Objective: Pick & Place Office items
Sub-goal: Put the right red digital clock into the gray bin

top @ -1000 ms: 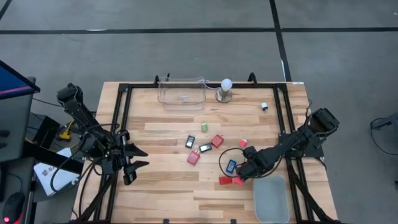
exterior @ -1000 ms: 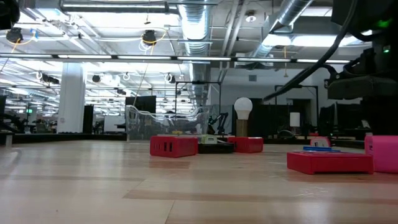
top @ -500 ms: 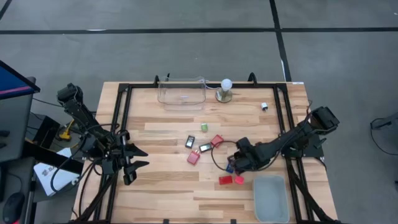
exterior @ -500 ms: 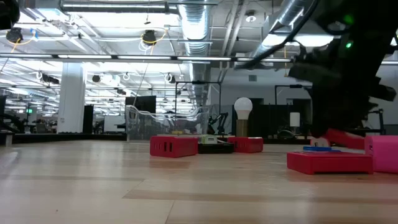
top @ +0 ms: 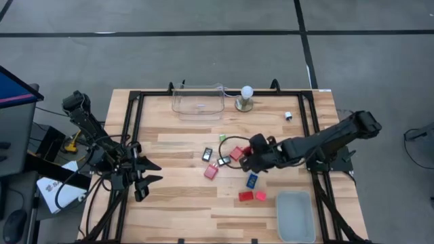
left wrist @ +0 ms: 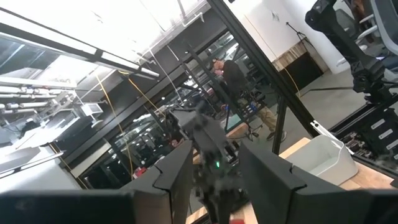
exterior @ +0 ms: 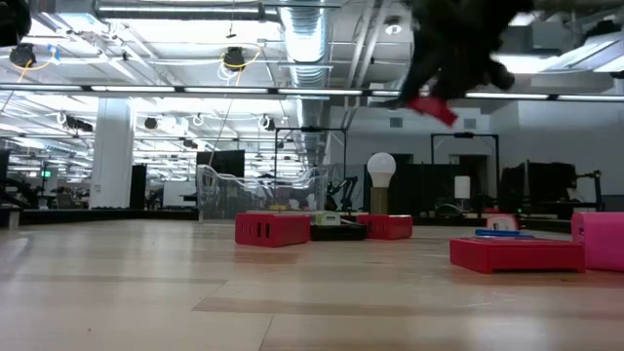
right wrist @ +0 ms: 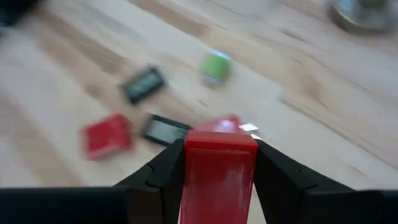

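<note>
Right gripper (right wrist: 219, 163) pinching a red block (right wrist: 217, 177) above the bench (top: 176, 203); left gripper (top: 150, 172) partly open, waiting; clear bin (top: 198, 102) near empty, most office items (top: 217, 163) remain scattered

Red block (right wrist: 219, 171), green piece (right wrist: 216, 66)

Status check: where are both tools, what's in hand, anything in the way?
Right tool shut on red block, airborne mid-table. Left tool partly open, parked at left edge. Other items scattered below; clear bin unobstructed.
</note>
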{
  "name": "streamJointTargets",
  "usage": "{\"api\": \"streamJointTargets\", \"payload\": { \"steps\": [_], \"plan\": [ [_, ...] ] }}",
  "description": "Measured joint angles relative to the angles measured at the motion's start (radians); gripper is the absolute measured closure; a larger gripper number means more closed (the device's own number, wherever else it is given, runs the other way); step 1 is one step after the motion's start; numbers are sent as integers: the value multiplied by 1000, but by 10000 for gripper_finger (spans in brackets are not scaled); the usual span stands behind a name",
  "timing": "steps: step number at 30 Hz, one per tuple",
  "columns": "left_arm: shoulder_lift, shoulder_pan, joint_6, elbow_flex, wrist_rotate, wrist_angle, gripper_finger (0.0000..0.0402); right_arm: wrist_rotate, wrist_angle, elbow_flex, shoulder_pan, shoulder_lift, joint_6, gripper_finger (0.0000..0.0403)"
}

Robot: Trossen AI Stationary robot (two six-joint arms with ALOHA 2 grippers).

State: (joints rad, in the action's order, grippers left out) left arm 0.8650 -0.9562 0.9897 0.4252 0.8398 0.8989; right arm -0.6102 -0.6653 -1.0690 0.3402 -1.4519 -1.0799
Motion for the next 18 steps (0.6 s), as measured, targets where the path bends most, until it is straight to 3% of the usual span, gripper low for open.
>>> {"api": "streamJointTargets", "payload": {
  "steps": [7, 18],
  "plan": [
    [0, 0, 0, 0, 0, 0, 272, 84, 3, -58, 111, 25, 15, 244],
    [0, 0, -23, 0, 0, 0, 272, 102, 53, -58, 454, -4, -478, 246]
  ]
}}
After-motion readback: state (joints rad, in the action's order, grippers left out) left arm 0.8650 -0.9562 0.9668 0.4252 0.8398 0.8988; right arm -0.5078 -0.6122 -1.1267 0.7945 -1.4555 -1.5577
